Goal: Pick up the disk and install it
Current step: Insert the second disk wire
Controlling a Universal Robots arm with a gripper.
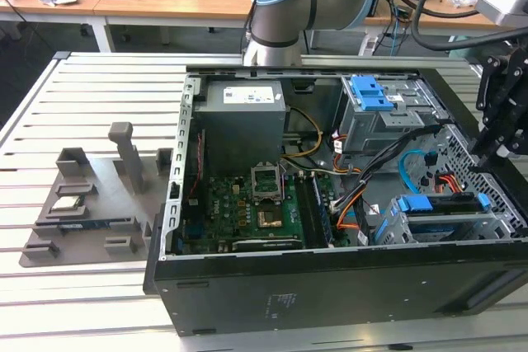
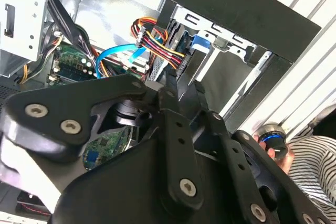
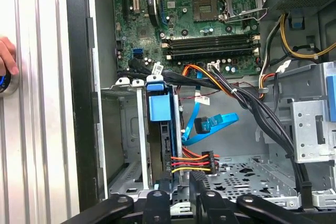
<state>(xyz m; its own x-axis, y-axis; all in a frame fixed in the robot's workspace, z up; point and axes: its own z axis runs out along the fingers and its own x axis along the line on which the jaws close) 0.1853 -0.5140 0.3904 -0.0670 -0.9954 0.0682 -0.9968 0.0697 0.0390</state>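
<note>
The disk (image 1: 437,204) lies edge-up in the grey drive cage (image 1: 412,232) at the case's corner on the exterior view's right. Its bright blue frame (image 3: 159,106) shows in both wrist views, and the frame's tab (image 2: 198,45) stands at the cage mouth. A red, yellow and black power plug (image 3: 202,161) sits against the disk's near end. My black gripper (image 1: 493,158) hangs over that end. In the first wrist view the gripper (image 3: 178,190) has its fingers above and short of the disk. The gripper (image 2: 185,90) appears open.
A blue latch (image 1: 371,92) tops the grey bay behind the cage. Black cable bundles (image 3: 247,98) and a blue data cable (image 3: 215,124) cross beside the disk. The motherboard (image 1: 247,204) and power supply (image 1: 243,113) fill the case's other half. A person's hand (image 3: 5,56) rests on a knob outside it.
</note>
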